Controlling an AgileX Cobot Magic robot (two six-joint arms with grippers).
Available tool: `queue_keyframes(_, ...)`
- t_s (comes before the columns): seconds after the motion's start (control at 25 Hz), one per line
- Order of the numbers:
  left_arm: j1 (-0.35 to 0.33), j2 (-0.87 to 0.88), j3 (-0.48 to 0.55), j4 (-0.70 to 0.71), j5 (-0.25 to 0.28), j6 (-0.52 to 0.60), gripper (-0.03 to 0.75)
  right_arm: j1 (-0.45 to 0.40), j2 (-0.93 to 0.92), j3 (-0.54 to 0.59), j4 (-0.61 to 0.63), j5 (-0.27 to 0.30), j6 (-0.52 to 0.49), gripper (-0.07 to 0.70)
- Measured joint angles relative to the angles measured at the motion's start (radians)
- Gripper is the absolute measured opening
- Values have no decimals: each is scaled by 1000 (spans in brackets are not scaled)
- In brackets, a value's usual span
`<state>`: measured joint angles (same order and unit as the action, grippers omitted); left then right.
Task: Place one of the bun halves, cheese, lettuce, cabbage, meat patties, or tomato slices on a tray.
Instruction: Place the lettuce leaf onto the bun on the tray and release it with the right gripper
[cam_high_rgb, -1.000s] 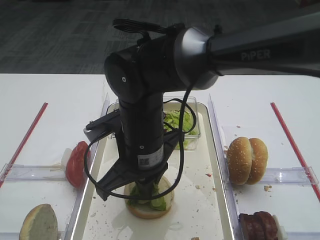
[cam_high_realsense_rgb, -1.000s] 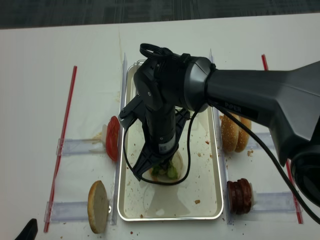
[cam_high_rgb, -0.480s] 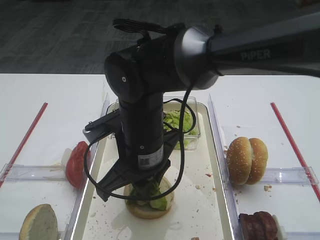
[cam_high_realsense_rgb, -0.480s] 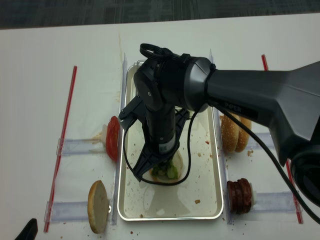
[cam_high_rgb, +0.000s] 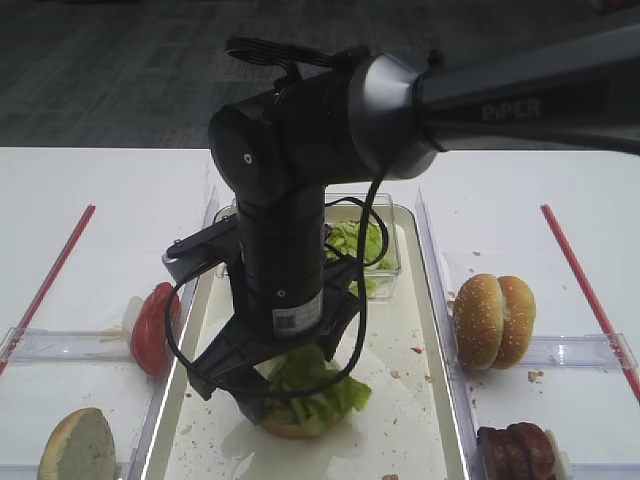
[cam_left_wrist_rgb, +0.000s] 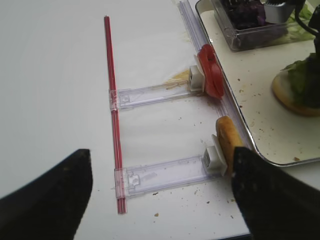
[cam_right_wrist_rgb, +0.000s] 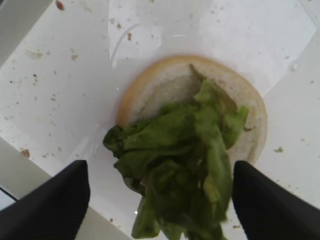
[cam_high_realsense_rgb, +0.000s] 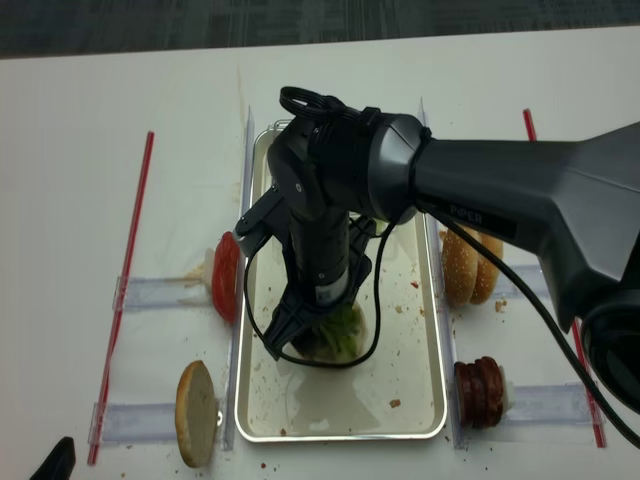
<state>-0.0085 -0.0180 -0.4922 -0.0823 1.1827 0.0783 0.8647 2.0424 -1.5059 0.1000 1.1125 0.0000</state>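
much of the tray (cam_high_rgb: 420, 330) was hidden in both high views by the dark right arm, which stood over its middle. a clear tub (cam_high_rgb: 385, 255) with greens was seen at the tray's upper end, a pair of bun halves (cam_high_rgb: 494, 320) at the right of the frame, meat patties (cam_high_rgb: 516, 452) at the lower right, tomato slices (cam_high_rgb: 152, 328) at the left edge of the tray and a lone bun half (cam_high_rgb: 76, 446) at the lower left. a red strip (cam_left_wrist_rgb: 112, 105) ran down the table in the left wrist view.

the lettuce (cam_right_wrist_rgb: 182, 165) was seen as a ruffled green clump lying on a pale cut bun half (cam_right_wrist_rgb: 170, 85) in the tray's lower middle, overhanging its near edge. the right gripper (cam_right_wrist_rgb: 160, 192) was held above it, fingers (cam_right_wrist_rgb: 55, 200) spread wide apart and touching nothing. the left gripper (cam_left_wrist_rgb: 160, 200) was seen with fingers apart over bare table.
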Motion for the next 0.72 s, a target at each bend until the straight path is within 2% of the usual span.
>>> queue_keyframes(0.08,0,0,0,0,0,0,561,0,2,0,0,0,-5,643)
queue_keyframes(0.2,0,0,0,0,0,0,561,0,11,0,0,0,-7,675)
queue_keyframes(0.72,0,0,0,0,0,0,561,0,36,0,-29,-2,-9,689)
